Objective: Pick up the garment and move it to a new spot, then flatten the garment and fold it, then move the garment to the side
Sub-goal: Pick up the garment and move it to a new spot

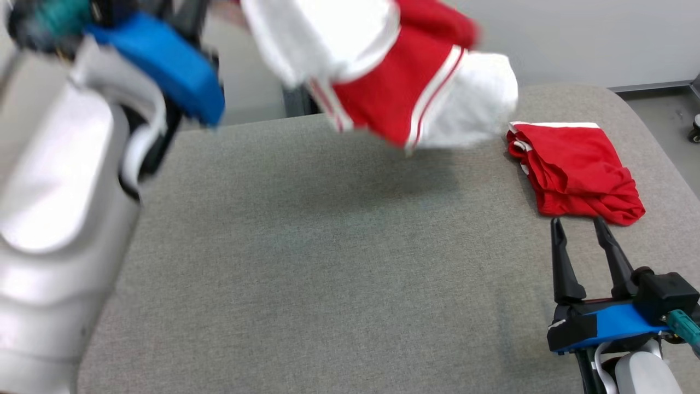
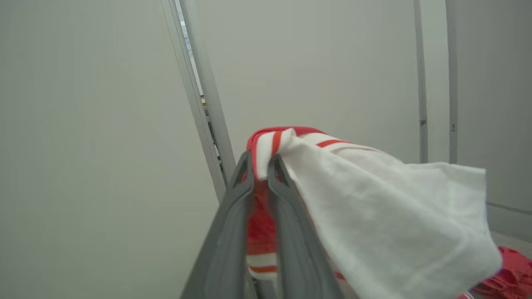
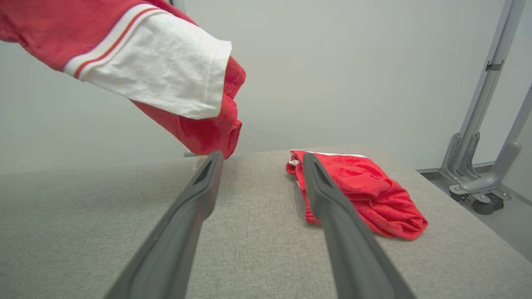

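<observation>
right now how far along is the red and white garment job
Done: the red and white garment is picked up, pinched in the left gripper above the grey fabric table. In hand: placing it at a new spot. Remaining: flattening, folding, moving aside. The right gripper is open beside a folded red cloth.

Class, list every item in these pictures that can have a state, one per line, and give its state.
left claw, shut on a striped edge of cloth.
red-and-white garment, hanging bunched from the left claw, lifted off the table.
right claw, open, holding nothing.
folded red garment, lying on the table's right side, touched by neither claw.
</observation>
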Controlling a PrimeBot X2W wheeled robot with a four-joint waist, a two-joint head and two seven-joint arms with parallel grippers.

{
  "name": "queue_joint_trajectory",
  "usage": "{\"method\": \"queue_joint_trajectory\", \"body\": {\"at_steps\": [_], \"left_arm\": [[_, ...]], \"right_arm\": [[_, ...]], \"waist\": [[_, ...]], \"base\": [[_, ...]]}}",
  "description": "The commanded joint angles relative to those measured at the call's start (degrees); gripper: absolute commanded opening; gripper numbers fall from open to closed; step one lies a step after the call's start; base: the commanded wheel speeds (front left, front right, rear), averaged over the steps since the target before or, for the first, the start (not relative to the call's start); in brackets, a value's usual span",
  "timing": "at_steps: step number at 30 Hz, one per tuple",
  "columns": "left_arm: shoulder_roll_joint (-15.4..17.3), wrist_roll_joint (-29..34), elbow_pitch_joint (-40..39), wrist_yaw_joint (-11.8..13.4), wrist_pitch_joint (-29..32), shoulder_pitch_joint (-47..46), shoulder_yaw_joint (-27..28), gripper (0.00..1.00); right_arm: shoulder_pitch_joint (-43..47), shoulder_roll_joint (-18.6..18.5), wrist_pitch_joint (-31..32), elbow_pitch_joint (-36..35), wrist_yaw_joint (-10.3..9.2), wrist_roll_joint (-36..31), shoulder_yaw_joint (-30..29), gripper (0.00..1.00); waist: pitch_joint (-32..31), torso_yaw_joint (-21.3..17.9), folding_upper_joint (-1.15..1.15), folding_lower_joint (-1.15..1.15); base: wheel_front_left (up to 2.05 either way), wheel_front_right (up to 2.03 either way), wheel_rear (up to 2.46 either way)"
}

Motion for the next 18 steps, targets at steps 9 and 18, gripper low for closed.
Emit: {"method": "queue_joint_trajectory", "body": {"at_steps": [9, 18], "left_arm": [[2.7, -3.5, 12.6, 2.4, -3.3, 18.5, -0.1, 0.0], [0.2, -5.5, 23.2, 2.8, -11.0, 19.6, 1.8, 1.0]], "right_arm": [[-1.5, -0.1, -0.3, -1.0, -0.01, 0.7, -0.1, 1.0], [-3.3, -0.1, -0.3, -0.2, -0.01, 0.5, 1.0, 1.0]], "waist": [[4.9, 0.8, 0.0, 0.0], [7.8, 1.8, 0.0, 0.0]], "base": [[0.0, 0.0, 0.0], [0.0, 0.0, 0.0]]}}
